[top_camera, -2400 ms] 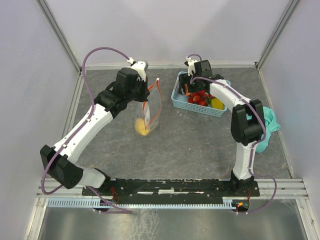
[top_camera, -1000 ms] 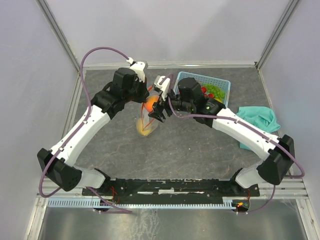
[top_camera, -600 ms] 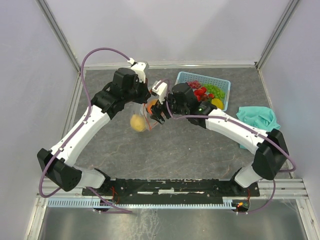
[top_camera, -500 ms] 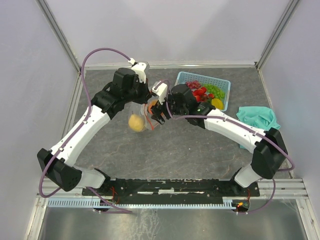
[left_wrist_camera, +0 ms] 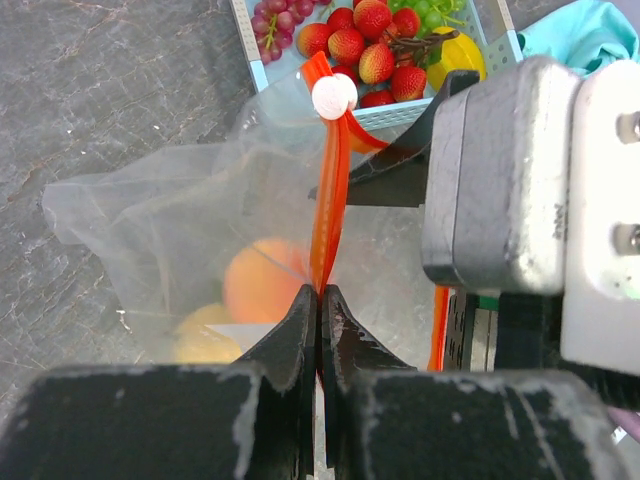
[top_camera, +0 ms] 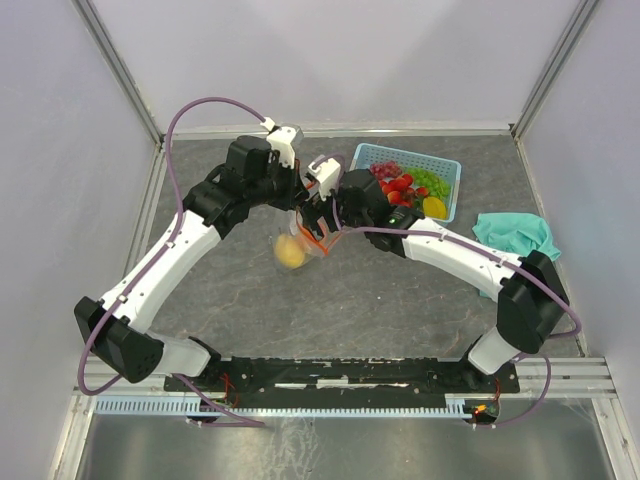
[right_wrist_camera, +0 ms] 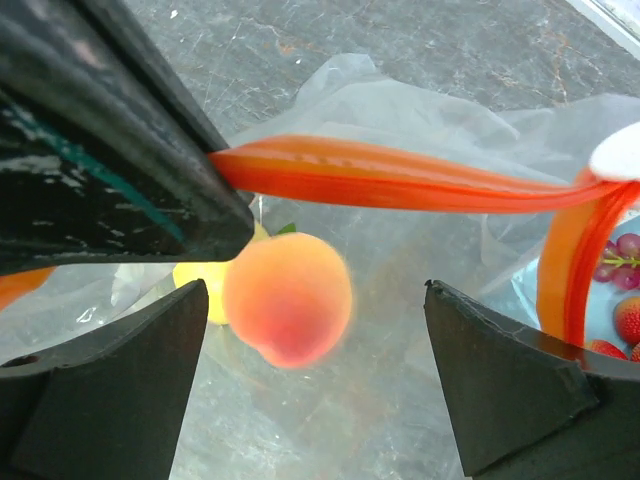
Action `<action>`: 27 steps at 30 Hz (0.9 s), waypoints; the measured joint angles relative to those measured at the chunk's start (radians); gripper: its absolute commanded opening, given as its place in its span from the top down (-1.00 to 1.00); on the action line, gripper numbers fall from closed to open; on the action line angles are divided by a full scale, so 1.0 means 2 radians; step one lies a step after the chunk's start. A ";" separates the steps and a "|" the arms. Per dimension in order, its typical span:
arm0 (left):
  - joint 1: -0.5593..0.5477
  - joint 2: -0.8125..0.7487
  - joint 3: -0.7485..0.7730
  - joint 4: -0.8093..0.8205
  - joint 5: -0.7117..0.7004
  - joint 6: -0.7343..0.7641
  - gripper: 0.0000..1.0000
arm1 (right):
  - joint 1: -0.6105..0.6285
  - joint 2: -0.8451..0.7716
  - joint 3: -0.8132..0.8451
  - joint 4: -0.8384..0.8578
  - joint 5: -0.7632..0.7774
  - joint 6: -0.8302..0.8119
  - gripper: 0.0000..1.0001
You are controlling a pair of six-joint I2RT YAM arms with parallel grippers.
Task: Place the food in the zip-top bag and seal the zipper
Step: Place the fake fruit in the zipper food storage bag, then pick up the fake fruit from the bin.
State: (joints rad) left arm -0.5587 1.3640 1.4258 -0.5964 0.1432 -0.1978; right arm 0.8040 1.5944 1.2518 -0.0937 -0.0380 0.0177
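The grey bench [top_camera: 370,295] stretches from the arm bases up to the near side of the zip-top bag [left_wrist_camera: 140,225]. Low in the bag sits the yellow lemon [top_camera: 290,252]. Just above it, seen through the clear plastic, is the orange-pink peach [left_wrist_camera: 262,282] (blurred in the right wrist view, touching neither finger there). Whether the bag's bottom rests on the bench I cannot tell.

At the top of the bag the left claw [left_wrist_camera: 320,300] is pinched tight on the zipper [left_wrist_camera: 330,200], both fingers meeting on one run of the red-orange strip and holding the mouth up. From that grip the strip leads away to the small white slider [left_wrist_camera: 334,96] at the bag's far end. The mouth stands open, with its two strips apart. Right over the mouth hangs the right claw [right_wrist_camera: 316,292], fingers spread wide and gripping nothing; the peach shows between them, lower down, inside the bag.

Level with the bag and well off to its right, a teal cloth [top_camera: 515,235] lies crumpled on the bench. Beyond the bag, on its right, stands the light-blue basket [top_camera: 440,165], holding red strawberries [left_wrist_camera: 377,60], purple grapes [left_wrist_camera: 280,20] and a yellow piece [left_wrist_camera: 455,55]
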 measured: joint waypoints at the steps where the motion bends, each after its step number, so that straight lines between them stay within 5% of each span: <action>1: 0.000 0.000 0.000 0.000 0.000 0.000 0.95 | 0.000 0.000 0.000 0.002 0.005 0.002 -0.97; 10: 0.000 0.000 0.000 0.000 -0.005 0.000 0.95 | 0.000 -0.006 0.000 -0.011 0.019 0.010 -0.99; 27: 0.000 0.000 -0.016 0.016 -0.061 -0.013 0.95 | -0.024 -0.134 0.023 -0.177 0.070 0.004 -0.90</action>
State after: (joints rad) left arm -0.5587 1.3647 1.3933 -0.5652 0.0216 -0.2245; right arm 0.7555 1.3270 1.2976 -0.4484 0.1028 0.0265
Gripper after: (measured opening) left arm 0.046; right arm 0.967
